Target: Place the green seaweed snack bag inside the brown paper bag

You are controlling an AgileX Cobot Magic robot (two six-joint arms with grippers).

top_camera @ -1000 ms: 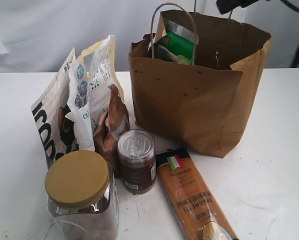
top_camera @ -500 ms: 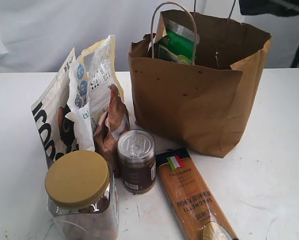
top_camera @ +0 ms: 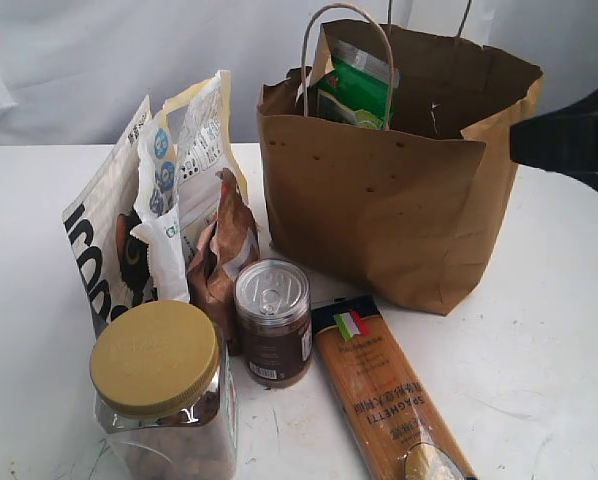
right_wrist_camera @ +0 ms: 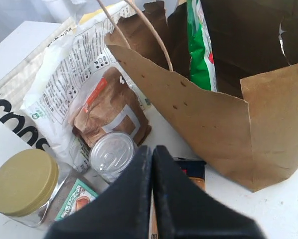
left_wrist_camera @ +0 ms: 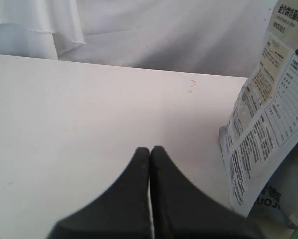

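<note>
Green seaweed snack bag (top_camera: 354, 92) sits inside brown paper bag (top_camera: 399, 200), upright at the handle side, top poking above the rim. My right gripper (right_wrist_camera: 152, 154) is pinched fully together and holds nothing, with the can (right_wrist_camera: 110, 154) just beside it in wrist view. Left gripper (left_wrist_camera: 150, 152) likewise closed and empty, over bare table (left_wrist_camera: 64, 109).

My workplace looks like a lab test stage: plain white tabletop (top_camera: 564, 350), draped white cloth backdrop (top_camera: 99, 50) behind.
</note>
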